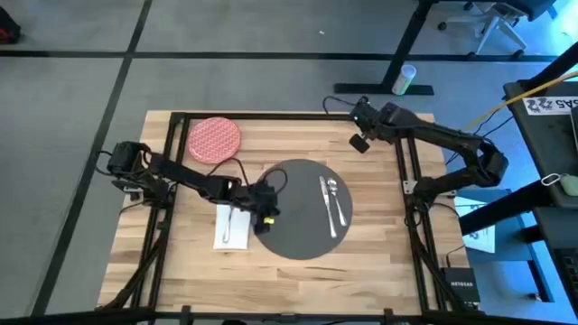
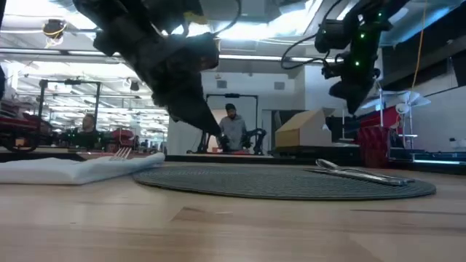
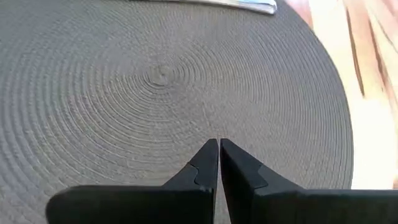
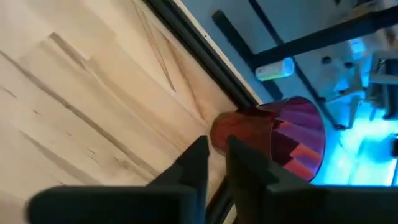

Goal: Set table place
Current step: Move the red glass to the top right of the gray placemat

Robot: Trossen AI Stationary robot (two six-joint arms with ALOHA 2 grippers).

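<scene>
I work in what looks like a robotics lab set inside an open office hall. My desk [image 1: 289, 280] is a butcher-block top in a black metal frame, standing on grey carpet tiles [image 1: 72, 90] with dark seams. Cables [image 1: 533, 86] trail off to my right, beside a box [image 1: 462, 291] printed with a brand name on the desk's edge. Across the desk I see long ceiling light strips [image 2: 262, 57], racks of equipment [image 2: 44, 124], a cardboard box [image 2: 306, 129] and a person [image 2: 233, 129] standing far back. An office chair base [image 1: 495, 23] shows at the hall's edge.
</scene>
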